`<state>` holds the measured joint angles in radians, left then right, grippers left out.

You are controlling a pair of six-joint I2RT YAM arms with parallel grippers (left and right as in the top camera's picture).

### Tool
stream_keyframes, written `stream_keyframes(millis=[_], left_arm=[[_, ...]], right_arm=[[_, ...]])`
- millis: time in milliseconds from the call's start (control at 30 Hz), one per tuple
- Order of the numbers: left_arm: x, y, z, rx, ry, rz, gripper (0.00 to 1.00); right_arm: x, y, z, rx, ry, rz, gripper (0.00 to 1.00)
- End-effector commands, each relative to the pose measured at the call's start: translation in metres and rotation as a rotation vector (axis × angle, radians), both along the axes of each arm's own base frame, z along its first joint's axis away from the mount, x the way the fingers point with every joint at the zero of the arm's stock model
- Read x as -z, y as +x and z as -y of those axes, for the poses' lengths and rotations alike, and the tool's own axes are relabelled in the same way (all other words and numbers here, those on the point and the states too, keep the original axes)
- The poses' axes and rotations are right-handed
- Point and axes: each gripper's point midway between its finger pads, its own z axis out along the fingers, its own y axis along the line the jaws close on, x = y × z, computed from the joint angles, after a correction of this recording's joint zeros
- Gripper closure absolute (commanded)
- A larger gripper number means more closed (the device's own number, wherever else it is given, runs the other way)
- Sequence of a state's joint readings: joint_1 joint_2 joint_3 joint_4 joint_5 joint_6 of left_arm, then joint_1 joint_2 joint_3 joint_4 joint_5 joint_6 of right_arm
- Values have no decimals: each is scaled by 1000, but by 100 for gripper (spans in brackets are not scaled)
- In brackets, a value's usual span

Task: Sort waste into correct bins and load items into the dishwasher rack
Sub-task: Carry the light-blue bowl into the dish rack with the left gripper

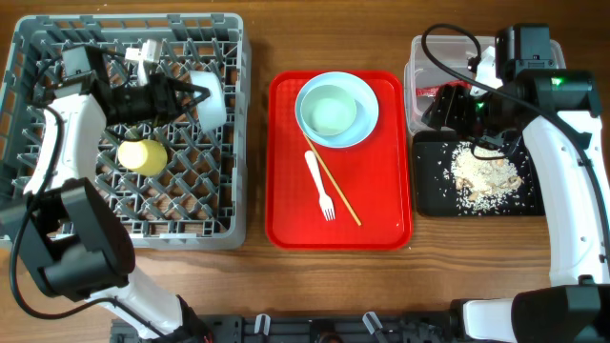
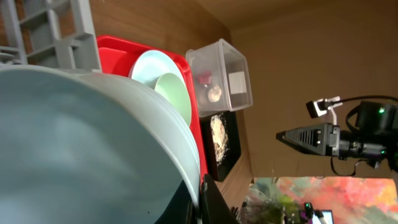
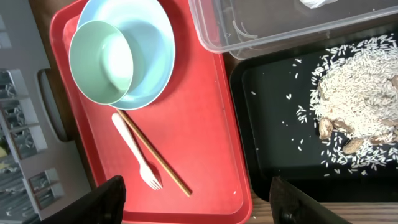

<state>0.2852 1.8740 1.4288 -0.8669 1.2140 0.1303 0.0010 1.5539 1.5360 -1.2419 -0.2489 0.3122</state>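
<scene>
My left gripper [image 1: 191, 95] is shut on the rim of a pale-blue bowl [image 1: 212, 95] and holds it on edge over the grey dishwasher rack [image 1: 38, 143]. That bowl fills the lower left of the left wrist view [image 2: 74, 143]. A yellow cup [image 1: 141, 155] lies in the rack. On the red serving tray [image 1: 381, 210] a mint bowl [image 1: 332, 110] sits in the pale-blue plate [image 1: 362, 133], with the white fork [image 1: 319, 186] and the chopstick [image 1: 334, 186] beside it. My right gripper [image 1: 445, 107] is open and empty over the bins. Rice [image 1: 484, 176] lies in the black tray [image 1: 429, 195].
The clear tub [image 1: 419, 57] stands behind the black tray and holds something red and a whitish scrap [image 2: 214, 93]. The right wrist view shows the fork [image 3: 134, 152], the chopstick [image 3: 155, 155] and the black tray [image 3: 273, 124]. Bare wood table surrounds everything.
</scene>
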Motion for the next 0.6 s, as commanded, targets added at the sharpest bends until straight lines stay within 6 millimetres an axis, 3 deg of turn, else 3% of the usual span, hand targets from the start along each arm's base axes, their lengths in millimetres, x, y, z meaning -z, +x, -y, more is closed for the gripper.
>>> stream_keyframes(millis=[0, 333, 567], left_arm=[[11, 4, -19, -37, 20, 0, 96], [12, 5, -22, -45, 29, -3, 96], [3, 6, -19, -32, -16, 29, 96]], right_arm=[[-3, 3, 3, -13, -22, 16, 26], [-3, 3, 3, -14, -22, 16, 26], [-3, 3, 3, -14, -22, 15, 26]])
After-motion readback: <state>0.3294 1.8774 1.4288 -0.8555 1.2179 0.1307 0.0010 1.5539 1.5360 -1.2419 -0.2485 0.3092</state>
